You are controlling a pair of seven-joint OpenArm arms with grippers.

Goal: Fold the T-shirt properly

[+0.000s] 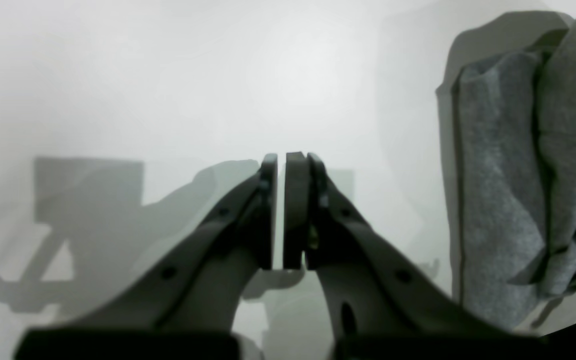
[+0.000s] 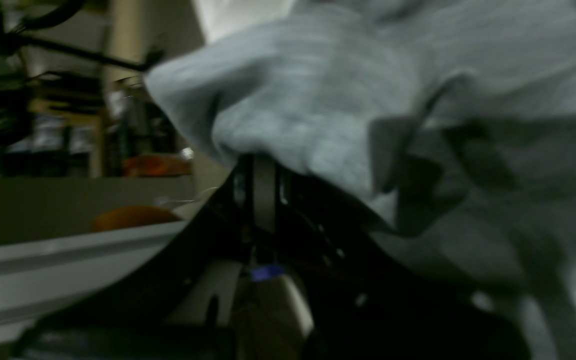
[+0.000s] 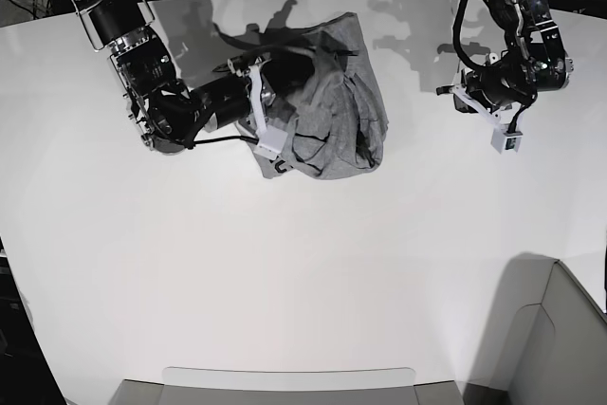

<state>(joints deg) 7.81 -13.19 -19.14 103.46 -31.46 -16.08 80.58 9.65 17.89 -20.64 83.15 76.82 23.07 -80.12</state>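
T-shirt (image 3: 337, 101): soft, limp, light, bunched at twelve o'clock.
Right gripper (image 2: 263, 172): jaws pinching cloth.
Left gripper (image 1: 280, 210): nearly together, empty.
Hold: hem corners.

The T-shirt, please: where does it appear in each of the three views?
Left wrist: T-shirt hangs at the right edge.
Right wrist: it fills the upper right, draped over the right end effector.
Base: bunched at top centre.
Shared landmark: the white table.
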